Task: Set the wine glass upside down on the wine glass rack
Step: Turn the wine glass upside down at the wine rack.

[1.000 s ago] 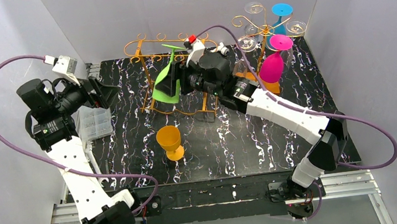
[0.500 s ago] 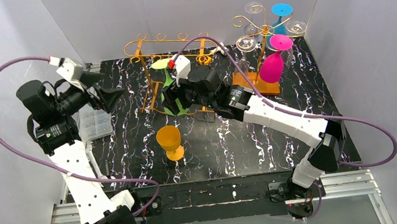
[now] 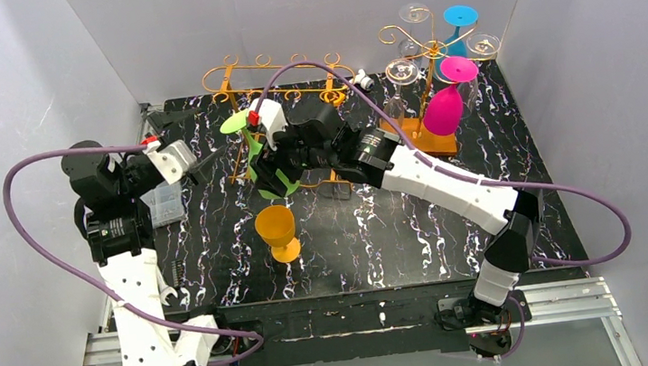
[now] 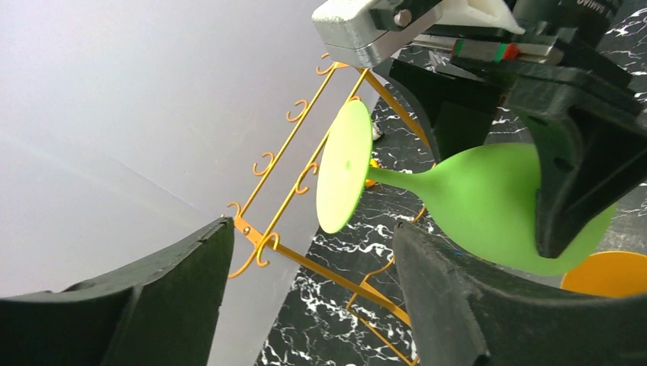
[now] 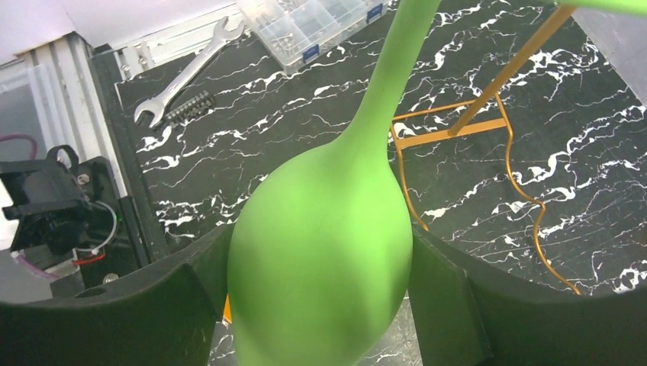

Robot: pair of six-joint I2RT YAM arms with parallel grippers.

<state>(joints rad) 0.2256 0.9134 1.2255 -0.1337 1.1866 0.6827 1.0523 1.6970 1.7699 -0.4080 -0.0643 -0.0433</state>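
In the last second the right arm (image 3: 447, 179) has held the green wine glass (image 4: 488, 202) near the left end of the gold rack (image 4: 305, 254) and tipped it. The round foot (image 4: 339, 164) now sits up by the rails with the bowl hanging below. That looks to me like holding the foot out for the left gripper to take. The right jaws are clamped on either side of the bowl, the stem pointing away from them toward the rack. The left arm (image 3: 128, 258) has swung round to face the rack's left end; the left jaws are closing, still empty, just short of the glass.
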